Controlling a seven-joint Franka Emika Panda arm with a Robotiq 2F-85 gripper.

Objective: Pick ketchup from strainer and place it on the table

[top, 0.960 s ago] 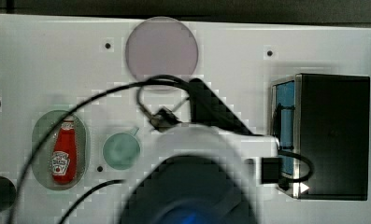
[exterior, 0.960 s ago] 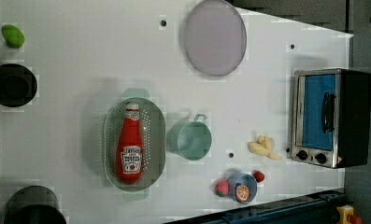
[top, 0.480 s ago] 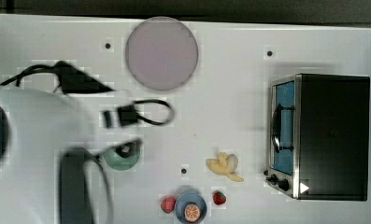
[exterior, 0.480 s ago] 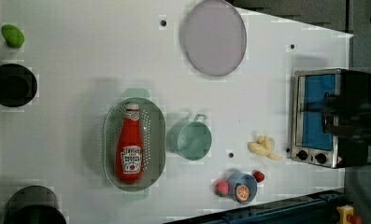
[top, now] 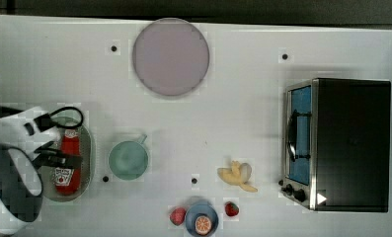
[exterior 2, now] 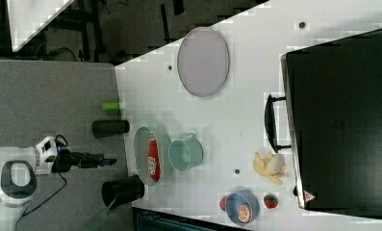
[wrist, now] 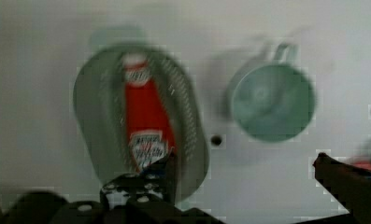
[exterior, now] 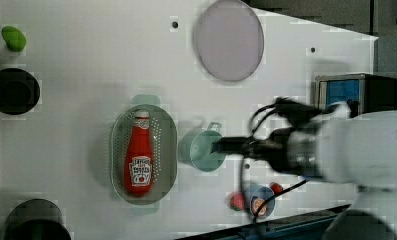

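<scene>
Your pincer stands wide open with nothing in it. In the wrist view one dark finger hangs over the lower end of the ketchup bottle and the other finger sits well off to the side, past the teal cup, so the bottle lies beside the gap between them, not inside it. In the top view the arm's dark fingertips overlap the bottle's middle, and in the left view the pincer points toward the cup from the left view's right; it hangs high above the bottle.

The bottle lies flat inside the pale green strainer on the white bench, near the top view's left edge. Its long axis runs along the strainer's long axis. In the top view and the left view its white cap points toward the top of the picture, and its base points toward the bottom.

The bottle is red and tapers toward the white cap, with a white label bearing dark lettering on its wider lower half and a small label at the neck.
</scene>
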